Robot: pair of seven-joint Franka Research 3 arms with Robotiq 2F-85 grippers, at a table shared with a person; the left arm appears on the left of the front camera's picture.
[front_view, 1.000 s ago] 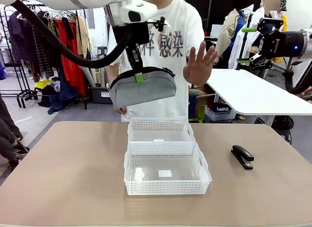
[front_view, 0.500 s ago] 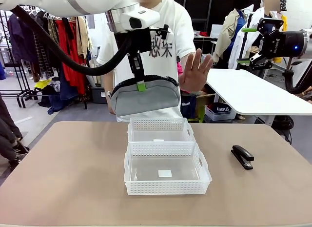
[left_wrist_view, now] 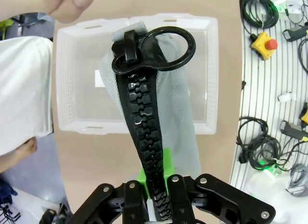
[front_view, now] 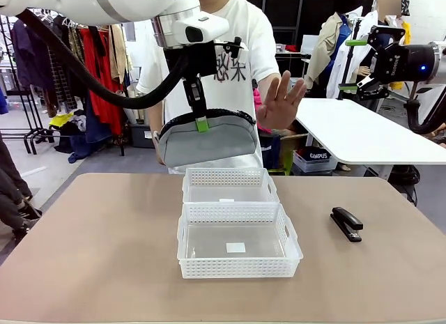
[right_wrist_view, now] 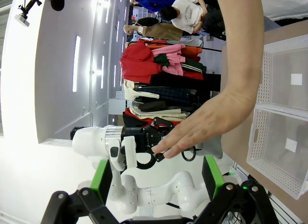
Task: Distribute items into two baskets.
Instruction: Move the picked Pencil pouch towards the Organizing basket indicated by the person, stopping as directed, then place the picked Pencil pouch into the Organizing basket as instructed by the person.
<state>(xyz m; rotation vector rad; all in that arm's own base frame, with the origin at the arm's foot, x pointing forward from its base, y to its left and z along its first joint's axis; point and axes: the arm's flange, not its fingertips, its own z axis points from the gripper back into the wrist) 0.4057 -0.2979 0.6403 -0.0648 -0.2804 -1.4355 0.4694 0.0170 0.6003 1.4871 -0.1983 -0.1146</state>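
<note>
I'm gripping the grey pencil pouch (front_view: 205, 141) by its zipper strip (left_wrist_view: 143, 137), left gripper (front_view: 201, 123) clamped tight, hanging it above the far basket (front_view: 230, 177). My right gripper (front_view: 352, 65) is hovering wide open, holding nothing. The black stapler (front_view: 346, 223) is lying right of the near basket (front_view: 237, 267).

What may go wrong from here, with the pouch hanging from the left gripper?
The left gripper pinches the pouch only by its zipper strip, so it might slip or swing. The person's hand is raised close beside the pouch; a move might strike it. Released crooked, the pouch might snag on the far basket.
</note>
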